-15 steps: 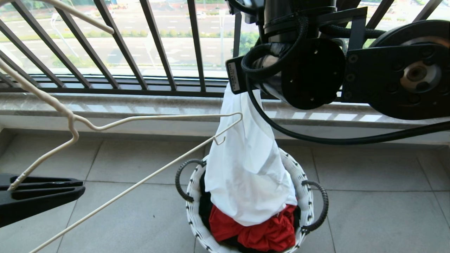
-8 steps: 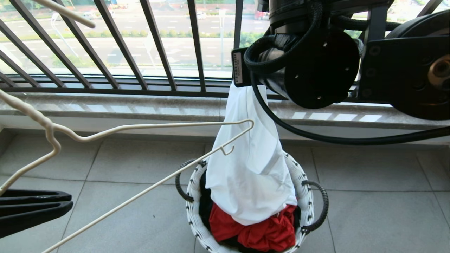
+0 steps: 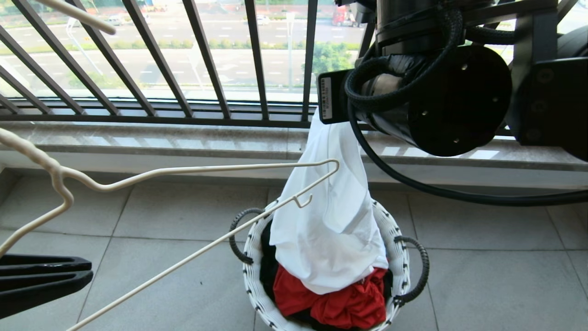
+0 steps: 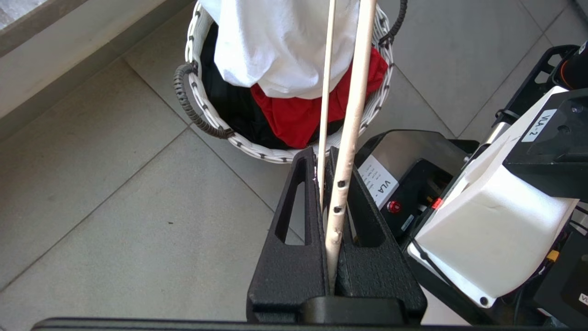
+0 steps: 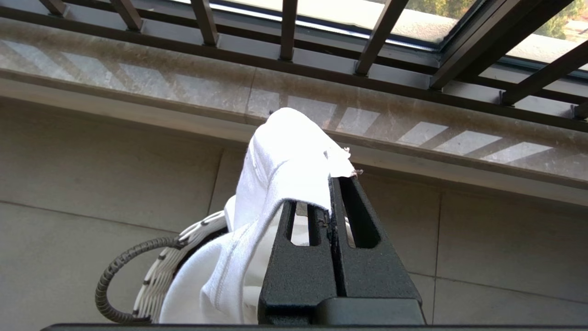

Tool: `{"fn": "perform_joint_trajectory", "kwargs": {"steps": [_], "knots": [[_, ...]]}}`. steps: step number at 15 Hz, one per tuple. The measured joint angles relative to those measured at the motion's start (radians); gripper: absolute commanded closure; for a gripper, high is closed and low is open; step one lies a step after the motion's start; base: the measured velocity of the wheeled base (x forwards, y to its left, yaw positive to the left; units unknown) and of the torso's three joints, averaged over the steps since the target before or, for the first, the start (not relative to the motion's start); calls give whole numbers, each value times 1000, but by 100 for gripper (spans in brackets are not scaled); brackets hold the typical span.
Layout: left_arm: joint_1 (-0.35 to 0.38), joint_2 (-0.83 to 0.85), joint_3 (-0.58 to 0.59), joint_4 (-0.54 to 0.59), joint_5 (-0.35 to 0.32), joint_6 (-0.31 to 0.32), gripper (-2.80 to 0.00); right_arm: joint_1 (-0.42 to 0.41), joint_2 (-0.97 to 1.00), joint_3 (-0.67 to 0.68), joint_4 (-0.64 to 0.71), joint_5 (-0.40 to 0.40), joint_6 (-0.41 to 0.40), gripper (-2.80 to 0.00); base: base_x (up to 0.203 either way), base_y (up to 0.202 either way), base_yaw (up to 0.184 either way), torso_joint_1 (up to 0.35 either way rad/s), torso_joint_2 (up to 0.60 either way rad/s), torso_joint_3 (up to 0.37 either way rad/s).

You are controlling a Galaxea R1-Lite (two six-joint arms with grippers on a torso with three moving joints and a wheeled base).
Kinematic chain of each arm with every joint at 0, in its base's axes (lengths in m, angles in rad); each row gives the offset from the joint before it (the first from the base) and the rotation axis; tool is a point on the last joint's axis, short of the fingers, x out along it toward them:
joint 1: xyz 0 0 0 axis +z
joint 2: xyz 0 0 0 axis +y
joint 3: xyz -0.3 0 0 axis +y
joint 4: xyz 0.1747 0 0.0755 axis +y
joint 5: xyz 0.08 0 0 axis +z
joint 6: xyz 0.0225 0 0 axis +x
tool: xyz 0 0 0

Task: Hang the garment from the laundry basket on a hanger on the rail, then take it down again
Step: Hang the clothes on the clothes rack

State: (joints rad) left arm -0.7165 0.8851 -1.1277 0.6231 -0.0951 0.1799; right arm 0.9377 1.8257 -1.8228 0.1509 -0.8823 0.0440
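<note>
The right arm is reaching across high in front of the window railing (image 3: 202, 59), its thick black wrist and looped cable filling the upper right of the head view, and the right pincer (image 5: 337, 184) is clamping a bunched fold of the white garment (image 3: 328, 220) between closed fingers. The garment is hanging down from that grip in a long drape, its lower end resting on a red cloth (image 3: 340, 303) and a black one in the laundry basket (image 3: 395, 257), which is sitting on the tiled floor (image 3: 496, 257) just below the stone sill. The left arm is sitting low at the left, its left pincer (image 4: 328, 174) pinched tight on the wire of the hanger (image 3: 193, 170). The hanger is lying tilted out toward the basket, its far corner and notch hook crossing in front of the hanging garment.
</note>
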Motion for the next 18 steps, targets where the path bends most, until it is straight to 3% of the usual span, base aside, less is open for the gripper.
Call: {"fn": "perform_joint_trajectory", "kwargs": {"steps": [5, 18], "knots": [[0, 2, 35, -80, 0, -9, 0, 1, 11, 22, 0, 4, 2, 0, 0, 0, 0, 0, 0, 21], [0, -9, 66, -73, 12, 26, 0, -29, 39, 70, -28, 15, 1, 0, 0, 0, 0, 1, 3, 195]]}}
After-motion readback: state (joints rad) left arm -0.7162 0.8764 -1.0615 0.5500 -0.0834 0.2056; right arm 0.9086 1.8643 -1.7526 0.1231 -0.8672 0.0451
